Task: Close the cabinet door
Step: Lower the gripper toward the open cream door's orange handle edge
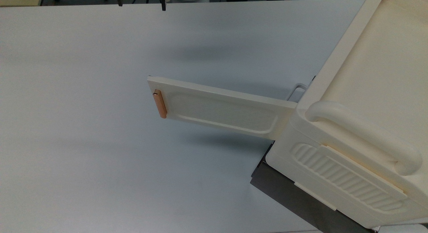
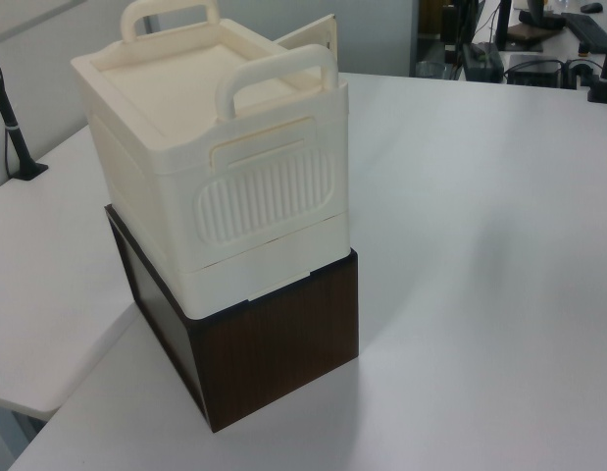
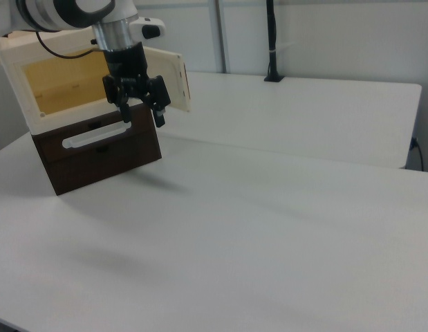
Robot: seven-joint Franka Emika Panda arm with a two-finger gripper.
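— The cabinet door (image 1: 219, 107) is standing wide open, isn't it? Where are you seeing it?

— In the top view it is sticking straight out from the cabinet (image 1: 364, 126) toward the top view's left, hanging above the white table (image 1: 100, 142). Its small orange-copper bar handle (image 1: 160, 103) is sitting at the free end, and the hinged end is meeting the cabinet's front corner.

— And starting from what is nearest in the right view?

— A bare stretch of table is lying closest. Behind it the gripper (image 3: 140, 115) is hanging in the air in front of the cabinet's open front, pointing down. Its two black fingers (image 3: 159, 113) are spread apart and they are gripping nothing. The door is showing just behind it, swung out toward the right view's right, and I cannot tell whether any part of the gripper is touching it.

— What is the cabinet resting on?

— It is sitting on a dark brown box (image 3: 103, 155) with a pale slot handle (image 3: 96, 135) on its front. The yellowish inside of the cabinet (image 3: 65, 86) is showing through the opening.

— And from the other side?

— In the left view the ribbed side panel (image 2: 266, 199) is facing us, the thick tubular handles (image 2: 279, 77) are arching over the top, and an edge of the door is peeking out beyond the far corner. Farthest back, black stands and desks are lining the room.
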